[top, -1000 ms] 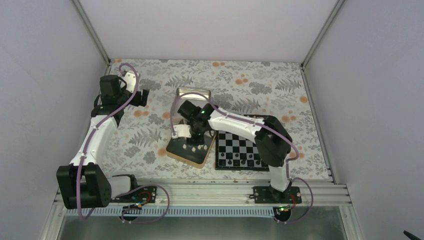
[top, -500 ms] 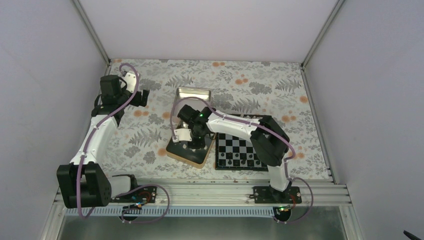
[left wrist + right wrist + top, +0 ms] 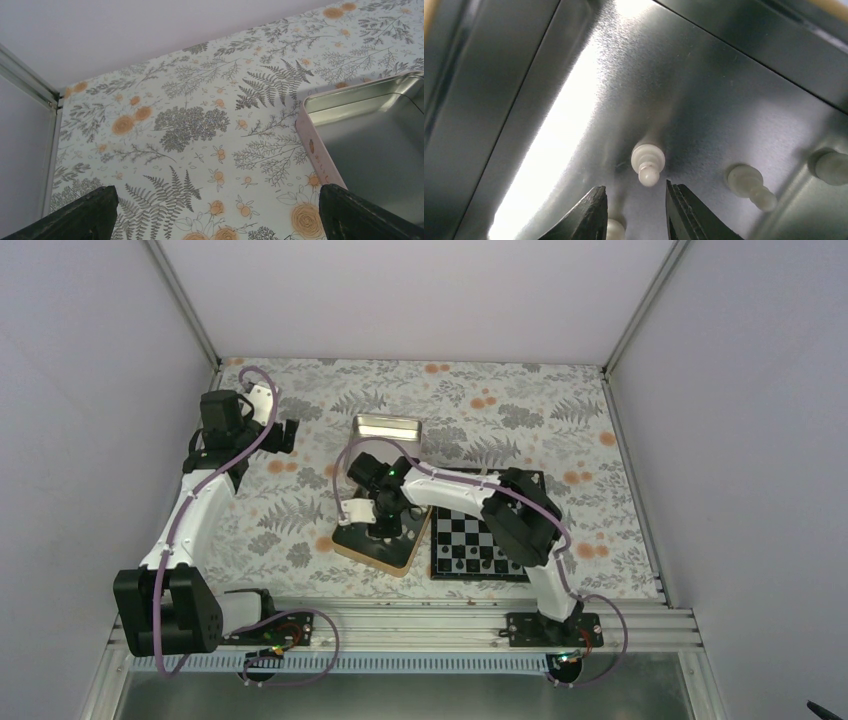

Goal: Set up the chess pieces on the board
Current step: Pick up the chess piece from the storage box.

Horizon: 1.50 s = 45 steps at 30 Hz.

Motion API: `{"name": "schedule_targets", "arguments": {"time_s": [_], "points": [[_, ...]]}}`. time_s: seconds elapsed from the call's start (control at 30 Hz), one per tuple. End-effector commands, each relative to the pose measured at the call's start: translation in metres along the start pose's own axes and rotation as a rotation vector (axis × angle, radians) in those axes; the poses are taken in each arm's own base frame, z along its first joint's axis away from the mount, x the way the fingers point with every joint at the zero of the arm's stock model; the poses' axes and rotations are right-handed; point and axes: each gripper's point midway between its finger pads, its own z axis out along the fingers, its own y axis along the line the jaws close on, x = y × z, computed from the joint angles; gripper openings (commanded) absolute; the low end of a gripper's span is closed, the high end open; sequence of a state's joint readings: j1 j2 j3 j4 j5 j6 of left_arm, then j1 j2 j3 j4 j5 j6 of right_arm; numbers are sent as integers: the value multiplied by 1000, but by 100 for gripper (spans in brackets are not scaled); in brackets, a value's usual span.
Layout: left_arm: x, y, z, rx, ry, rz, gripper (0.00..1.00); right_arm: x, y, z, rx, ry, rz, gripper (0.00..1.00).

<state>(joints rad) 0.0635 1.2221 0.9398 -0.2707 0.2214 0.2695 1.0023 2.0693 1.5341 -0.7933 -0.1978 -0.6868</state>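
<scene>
A cream piece [image 3: 647, 167] lies on the floor of the tin [image 3: 574, 100], just ahead of my right fingers [image 3: 591, 215], with more beside it. The board [image 3: 480, 540] it belongs on sits just right of the tin. So this is the pick-up step: the right fingers are part open and grip nothing, tips low inside the tin. Next, I judge, I must ease forward until the piece sits between the tips, then close gently, since it is tiny. My left fingers [image 3: 85, 215] hang wide open and empty over the surface [image 3: 200, 125], well apart from all this.
</scene>
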Motion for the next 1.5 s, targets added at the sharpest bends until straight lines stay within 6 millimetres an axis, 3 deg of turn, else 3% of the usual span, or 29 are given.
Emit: {"name": "schedule_targets", "arguments": {"time_s": [0.0, 0.33, 0.67, 0.83, 0.93, 1.1, 1.23, 1.37, 1.47], "points": [[-1, -1, -2, 9, -11, 3, 100, -15, -5, 4, 8, -35, -18, 33], [-1, -1, -2, 8, -12, 4, 100, -25, -12, 3, 17, -48, -22, 29], [0, -2, -1, 16, -9, 5, 100, -22, -5, 10, -31, -30, -11, 20], [1, -2, -1, 15, -8, 5, 100, -24, -7, 6, -17, -38, -16, 5], [1, -1, 0, 12, -7, 5, 100, -28, -6, -4, -9, -56, -20, 4], [2, 0, 1, 8, -3, 4, 100, -23, -9, -32, 49, -64, -16, 4], [1, 1, 0, -1, -5, 5, 100, -16, -23, -78, 127, -113, 25, 4], [0, 1, 0, -2, -6, 4, 100, 5, -44, -125, 204, -161, 102, 4], [0, 1, 0, 0, -7, 4, 100, 32, -58, -148, 247, -166, 170, 5]]}}
